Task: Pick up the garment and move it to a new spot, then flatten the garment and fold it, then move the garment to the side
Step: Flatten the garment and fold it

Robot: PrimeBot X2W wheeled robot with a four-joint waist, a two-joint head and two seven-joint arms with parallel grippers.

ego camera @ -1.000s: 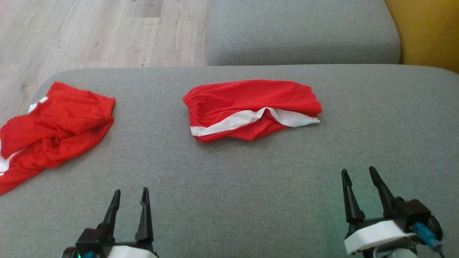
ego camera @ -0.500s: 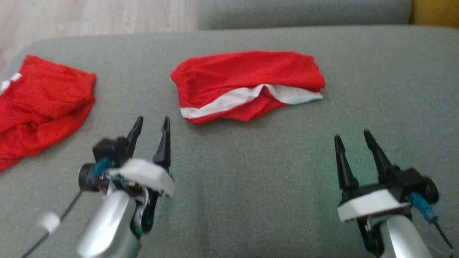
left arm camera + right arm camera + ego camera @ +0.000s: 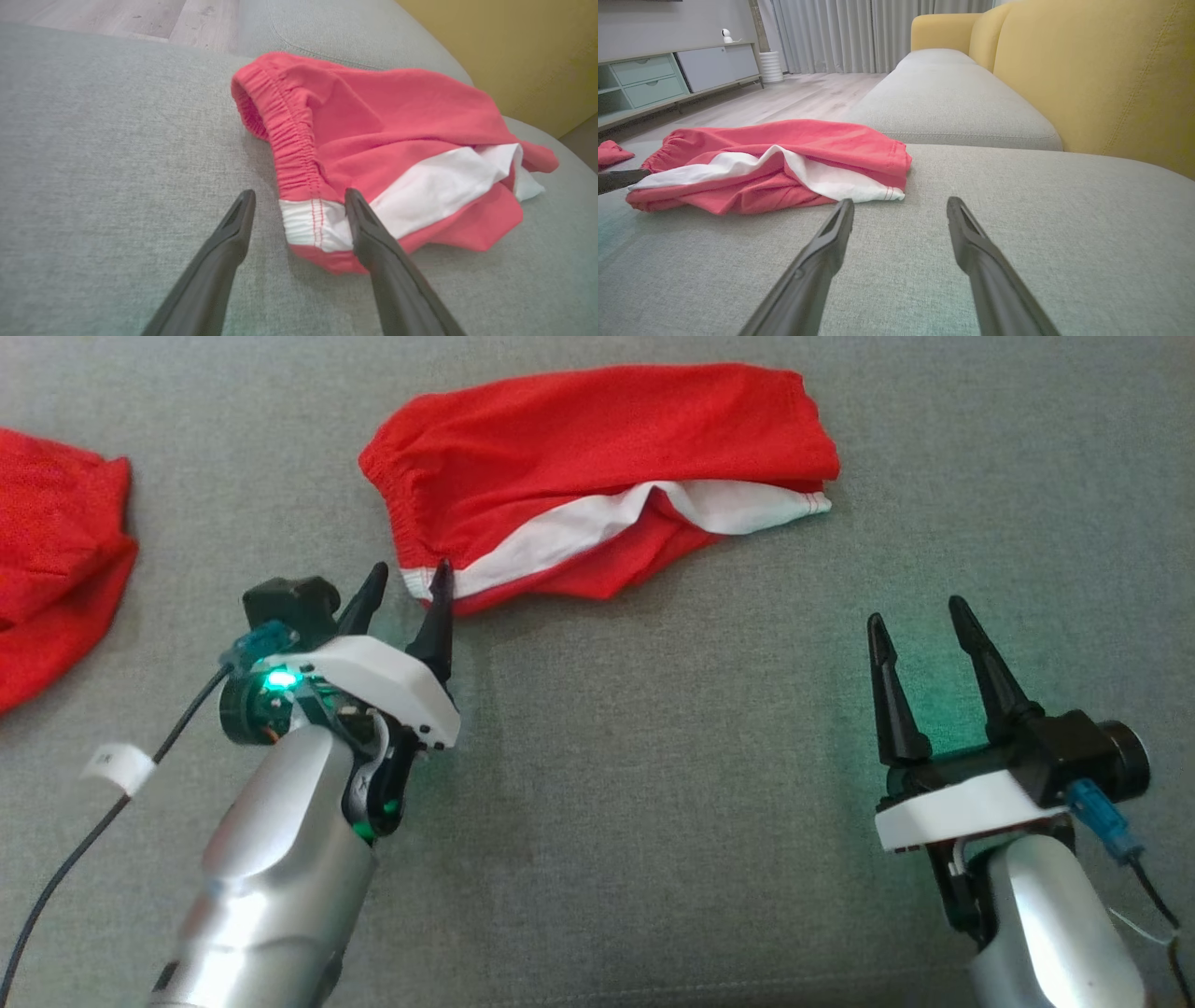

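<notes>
With the left pincer [image 3: 411,569] wide open and empty, fingers bracketing the waistband corner [image 3: 308,224] of the red garment [image 3: 597,448] just ahead, a shallow close could pinch one layer only or snag the grey cushion [image 3: 653,756], while the right pincer [image 3: 915,613], equally open and empty, hangs well short of it.
</notes>
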